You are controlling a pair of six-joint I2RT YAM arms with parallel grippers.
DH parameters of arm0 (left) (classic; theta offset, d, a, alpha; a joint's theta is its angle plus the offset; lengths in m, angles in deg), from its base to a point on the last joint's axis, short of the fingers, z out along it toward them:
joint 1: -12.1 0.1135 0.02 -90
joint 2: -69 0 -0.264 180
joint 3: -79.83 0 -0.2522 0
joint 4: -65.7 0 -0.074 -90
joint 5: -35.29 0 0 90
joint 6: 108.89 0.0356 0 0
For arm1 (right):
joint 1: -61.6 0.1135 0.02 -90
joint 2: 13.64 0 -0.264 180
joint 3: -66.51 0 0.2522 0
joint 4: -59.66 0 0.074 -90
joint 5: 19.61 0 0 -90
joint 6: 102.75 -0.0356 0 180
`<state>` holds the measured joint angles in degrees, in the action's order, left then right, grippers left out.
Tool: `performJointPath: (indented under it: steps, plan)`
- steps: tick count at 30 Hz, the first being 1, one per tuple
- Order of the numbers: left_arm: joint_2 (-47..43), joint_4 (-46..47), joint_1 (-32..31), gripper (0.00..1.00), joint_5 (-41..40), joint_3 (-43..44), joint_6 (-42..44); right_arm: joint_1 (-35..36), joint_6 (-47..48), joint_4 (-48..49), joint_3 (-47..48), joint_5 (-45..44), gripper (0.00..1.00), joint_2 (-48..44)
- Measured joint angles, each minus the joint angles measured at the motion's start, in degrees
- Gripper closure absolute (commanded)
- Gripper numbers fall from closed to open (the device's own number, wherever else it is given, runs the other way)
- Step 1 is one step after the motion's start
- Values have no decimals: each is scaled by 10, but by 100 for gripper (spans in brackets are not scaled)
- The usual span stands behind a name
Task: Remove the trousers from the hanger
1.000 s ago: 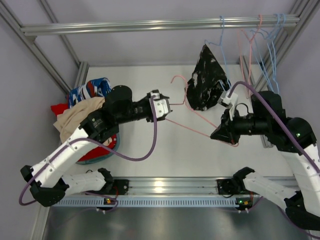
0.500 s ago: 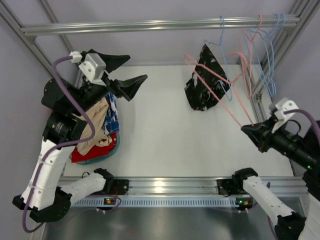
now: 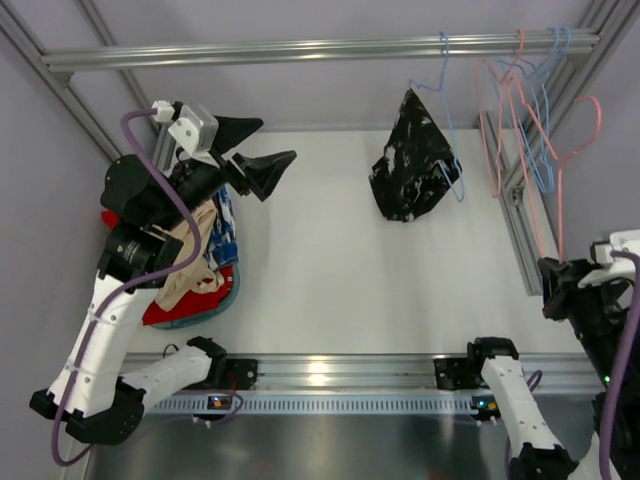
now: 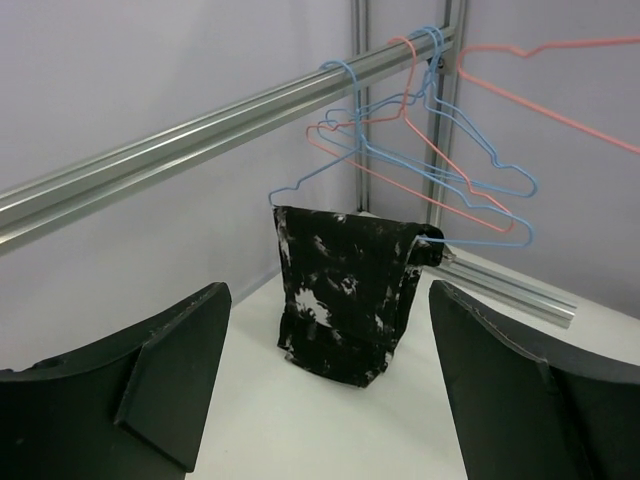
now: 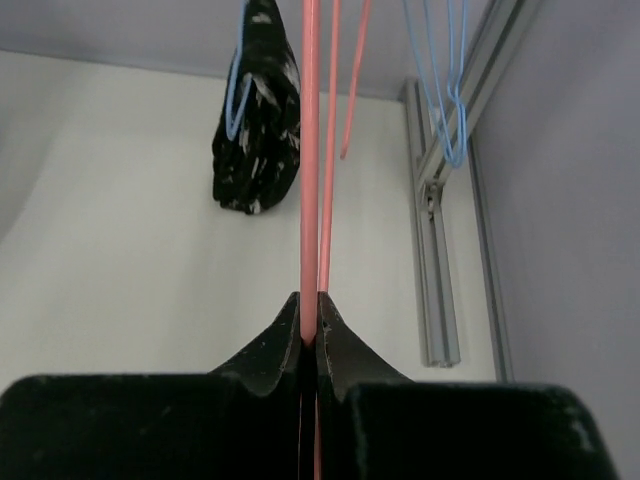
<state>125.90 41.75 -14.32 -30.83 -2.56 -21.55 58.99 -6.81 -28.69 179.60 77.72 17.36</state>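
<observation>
R gripper (image 5: 310, 318) clamped on pink hanger (image 5: 310, 150), near-right corner; your risk, I judge: its hook snags the hung hangers (image 3: 535, 150), or thin wire slips. L gripper (image 3: 272, 140) spread wide, empty, far-left corner. Blue trousers (image 3: 228, 225) + beige trousers (image 3: 190, 280) heaped at left edge; black pair (image 3: 410, 165) hangs just right of centre.

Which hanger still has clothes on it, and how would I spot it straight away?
Find the metal rail running across the back of the frame; most wire hangers bunch bare at its right end. One blue hanger hangs alone a little left of that bunch, and it is the only one with a black, white-flecked garment draped over it.
</observation>
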Motion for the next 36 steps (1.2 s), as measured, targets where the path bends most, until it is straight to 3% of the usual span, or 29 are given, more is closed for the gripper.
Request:
performJointPath:
  steps: [4,13,28,36]
  plan:
    - [-4,0,1,13,-14,-15,7,-4,-6,-16,-49,-16,100,30]
    - [-42,-2,1,13,-35,-75,25,-4,-17,29,-57,2,100,127]
    - [-66,-38,14,8,-65,-125,49,-5,-43,155,55,54,100,434]
    - [-75,-112,17,2,-101,-160,61,-5,-50,191,26,71,100,459]
